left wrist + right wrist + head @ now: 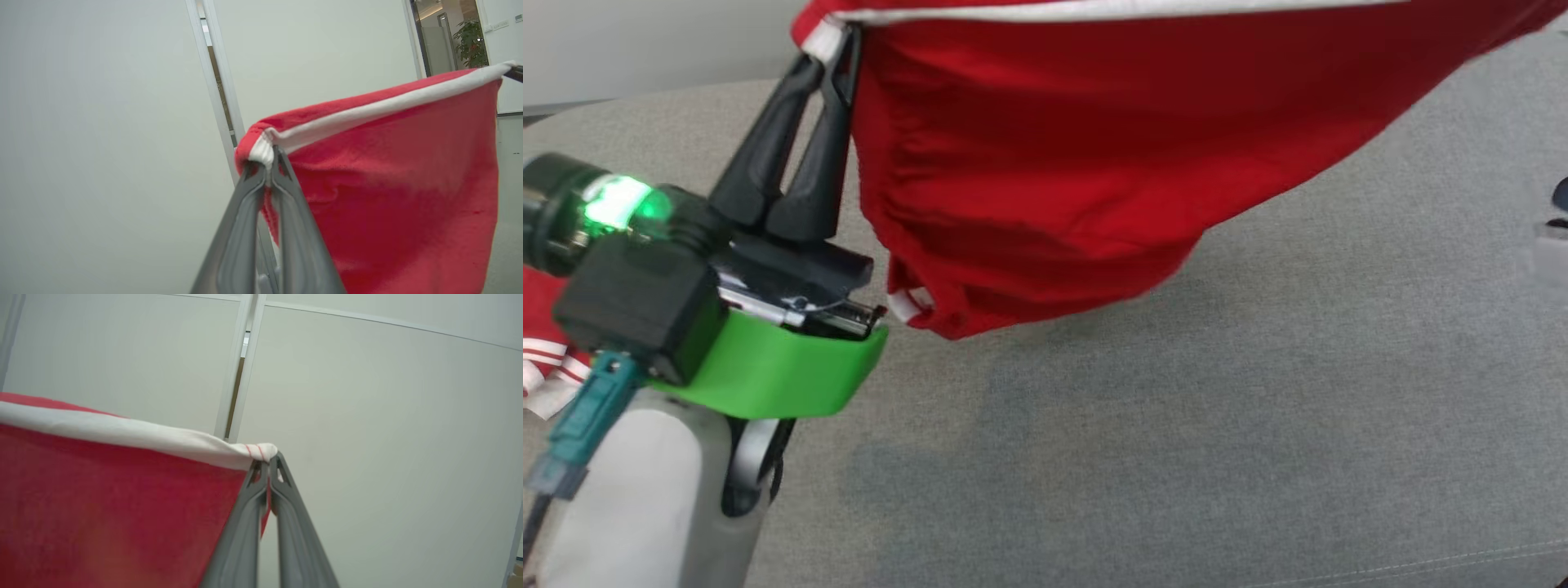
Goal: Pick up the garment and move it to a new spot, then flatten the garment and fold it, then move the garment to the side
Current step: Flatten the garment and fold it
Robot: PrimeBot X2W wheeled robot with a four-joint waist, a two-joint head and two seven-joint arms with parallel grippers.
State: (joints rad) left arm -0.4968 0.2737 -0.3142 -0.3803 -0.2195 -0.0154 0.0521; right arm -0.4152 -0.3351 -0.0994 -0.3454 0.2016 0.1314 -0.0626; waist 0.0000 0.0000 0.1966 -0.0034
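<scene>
Pinching the garment (1054, 163), your left gripper (267, 165) and right gripper (268, 461) are holding it taut. It is hanging sideways between them.

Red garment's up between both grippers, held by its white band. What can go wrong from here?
1. The left gripper and right gripper pinch only the corners of the white band; a tug may slip one out.
2. The red fabric garment sags bunched toward the grey upholstered surface, so it may land creased.
3. Its lower corner hangs close to the left gripper's base and might snag.
</scene>
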